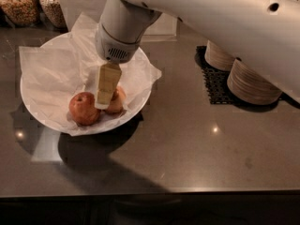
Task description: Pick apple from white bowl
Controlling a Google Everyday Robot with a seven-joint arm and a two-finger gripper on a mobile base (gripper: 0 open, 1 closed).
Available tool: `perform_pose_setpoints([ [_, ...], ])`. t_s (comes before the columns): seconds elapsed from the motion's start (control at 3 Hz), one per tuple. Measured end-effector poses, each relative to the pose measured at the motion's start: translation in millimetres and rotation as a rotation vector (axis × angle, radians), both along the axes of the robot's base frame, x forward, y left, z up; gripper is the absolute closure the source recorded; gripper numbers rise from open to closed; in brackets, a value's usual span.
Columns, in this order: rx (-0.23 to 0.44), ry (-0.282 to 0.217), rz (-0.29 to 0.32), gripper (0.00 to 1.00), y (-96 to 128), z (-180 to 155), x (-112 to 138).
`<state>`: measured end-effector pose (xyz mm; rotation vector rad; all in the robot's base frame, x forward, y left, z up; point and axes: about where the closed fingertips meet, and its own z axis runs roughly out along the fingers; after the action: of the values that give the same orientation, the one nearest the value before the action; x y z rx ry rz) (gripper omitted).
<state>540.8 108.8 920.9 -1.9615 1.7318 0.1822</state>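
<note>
One red apple is lying in the white bowl, just beside the gripper toward the bench's left edge; open or closed, I cannot tell.

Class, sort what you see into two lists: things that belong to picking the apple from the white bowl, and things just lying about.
Belong to the job:
deeper red apple
white bowl
pincer, down in the bowl beside both apples

Just lying about:
paler apple
stacked paper bowls
black mat
two jars at the back
</note>
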Motion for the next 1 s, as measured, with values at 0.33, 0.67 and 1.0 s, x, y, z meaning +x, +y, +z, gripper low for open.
perform_pose_setpoints([
  [0.33,0.040,-0.008,0.054,0.00,-6.9,-5.9,-2.2],
  [0.67,0.037,-0.041,0.114,0.00,-12.0,-3.6,-4.1],
  [1.0,0.037,-0.041,0.114,0.00,-12.0,-3.7,-3.9],
])
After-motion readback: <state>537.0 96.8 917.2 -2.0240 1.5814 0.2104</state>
